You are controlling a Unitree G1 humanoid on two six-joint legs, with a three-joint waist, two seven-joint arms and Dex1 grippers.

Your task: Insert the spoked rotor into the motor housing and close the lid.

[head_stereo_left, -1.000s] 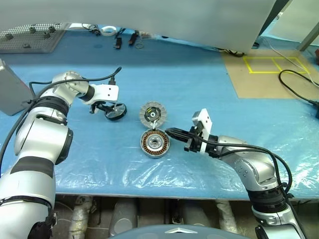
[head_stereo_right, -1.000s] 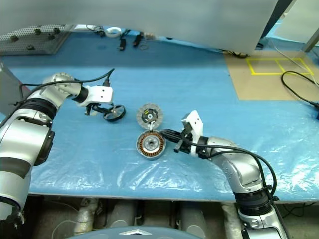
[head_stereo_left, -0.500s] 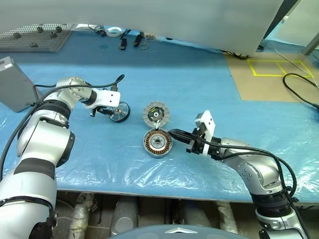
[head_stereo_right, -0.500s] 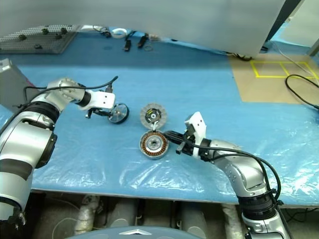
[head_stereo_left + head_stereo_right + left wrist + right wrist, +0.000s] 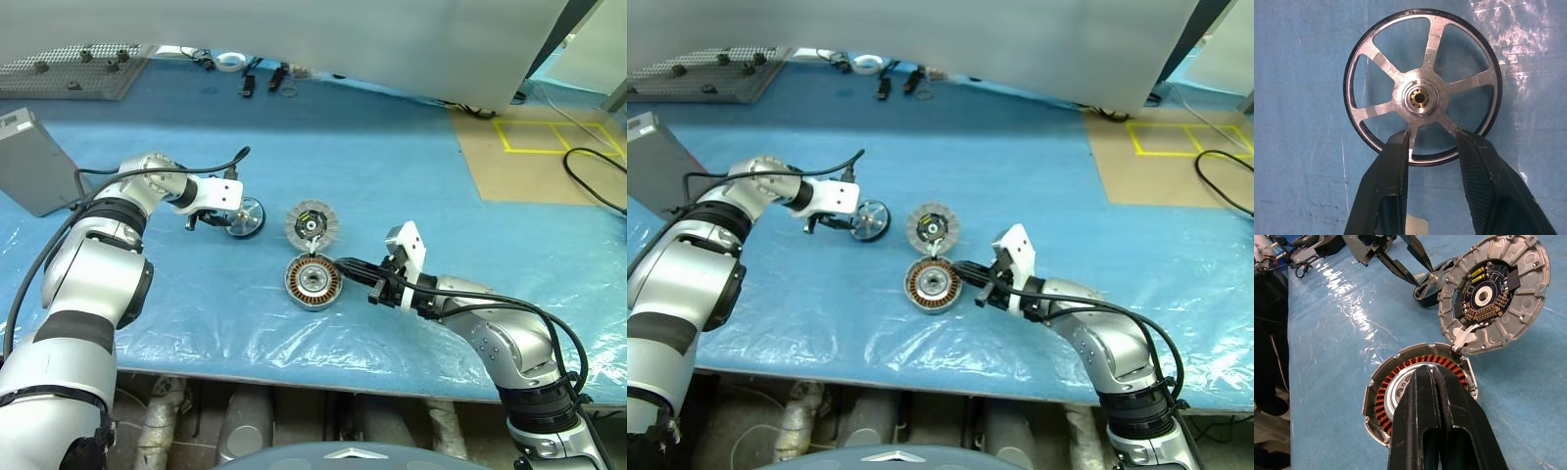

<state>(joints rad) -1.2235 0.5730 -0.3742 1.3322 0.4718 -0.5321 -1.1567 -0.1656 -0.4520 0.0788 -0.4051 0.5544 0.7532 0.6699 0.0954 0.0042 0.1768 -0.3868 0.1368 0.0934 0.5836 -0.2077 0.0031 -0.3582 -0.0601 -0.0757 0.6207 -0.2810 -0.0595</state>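
1. The spoked rotor (image 5: 1422, 88) lies on the blue-covered desk (image 5: 392, 166), well to the left of the motor housing (image 5: 313, 283). It is a thin wheel with a dark rim, six silvery spokes and a brass-coloured bore in the hub.
2. It looks light and stiff, and the smooth metal could slip. Being so flat, it offers little edge to grip from above. The rim, or one spoke near the rim, seems the sensible place to take hold.
3. The left gripper (image 5: 1432, 144) has its jaws partly spread, straddling one spoke at the near rim. Whether they already pinch it, I cannot tell.
4. The motor housing sits open, its copper windings ringing the centre.
5. The lid (image 5: 312, 225) stands just behind it, touching at a pale hinge tab, with the ribbed face and black centre showing (it swings rather than lifts off, I judge).
6. The right gripper (image 5: 1432, 374) has its jaws pressed together, empty, resting at the housing's near edge, probably to steady it.
7. A grey box (image 5: 34, 174) stands far left.
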